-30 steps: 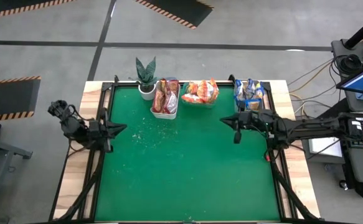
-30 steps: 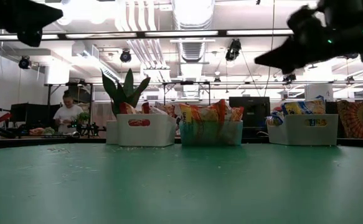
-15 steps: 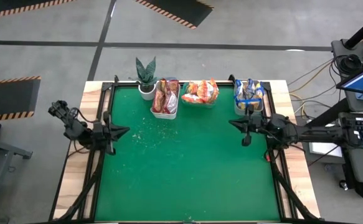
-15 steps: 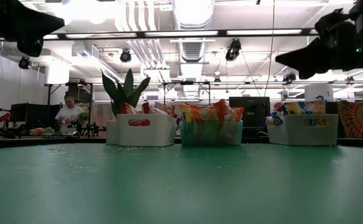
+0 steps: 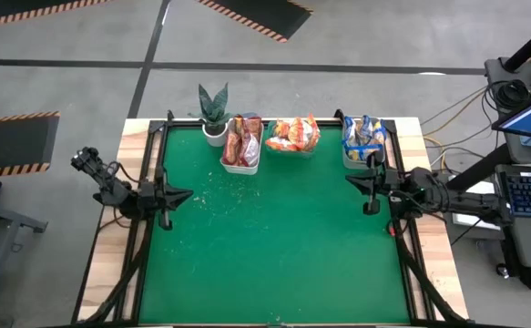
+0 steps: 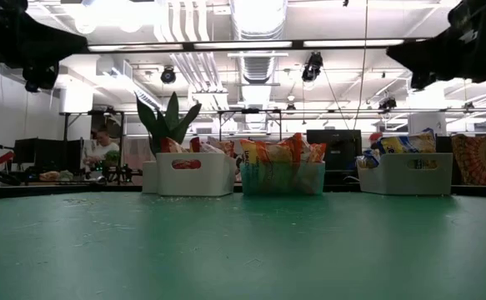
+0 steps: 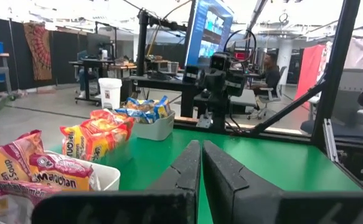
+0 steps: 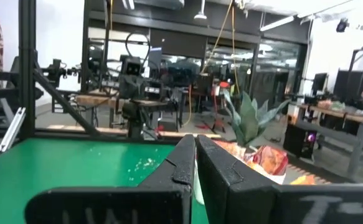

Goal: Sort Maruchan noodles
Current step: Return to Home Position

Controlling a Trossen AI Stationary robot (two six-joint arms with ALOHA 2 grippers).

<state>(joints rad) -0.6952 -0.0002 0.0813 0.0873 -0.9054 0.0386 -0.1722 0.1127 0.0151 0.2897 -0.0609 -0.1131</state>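
With the noodles (image 5: 292, 134) all binned, left gripper (image 5: 183, 194) and right gripper (image 5: 352, 179), fingers (image 7: 184, 169) nearly closed and empty, should retract level, clear of the bins (image 5: 241, 169).

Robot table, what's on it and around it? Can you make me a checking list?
Surface: green mat, pale crumbs near the left side.
Job's things: sorted in three back bins: red-brown packets, orange packets, blue-marked packets; none loose.
Clutter: potted plant at back left corner.
Grippers: left gripper and right gripper shut, empty, near the mat's side edges.
Cables: loose cables on floor, right of table.
Surroundings: person far off; keyboard.
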